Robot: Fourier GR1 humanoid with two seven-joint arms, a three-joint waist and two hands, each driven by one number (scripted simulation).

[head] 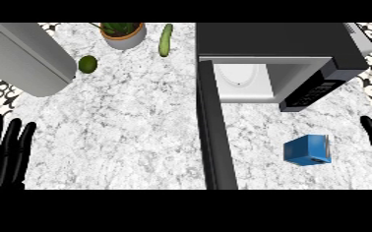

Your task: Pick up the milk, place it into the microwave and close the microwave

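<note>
The marble counter (131,128) carries the microwave (276,39) far right, its door (214,137) swung open toward the near side. The blue milk carton (307,150) sits near right, beside the door. The left hand (15,150) rests open and empty at the left edge. The right hand (367,128) barely shows, and I cannot tell its state.

The counter holds one microwave (276,37), one blue milk carton (306,150), one potted plant (122,33), one cucumber (166,40), one avocado (87,64) and one grey appliance (29,59). Two hands show: left hand (15,150), right hand (367,128).
</note>
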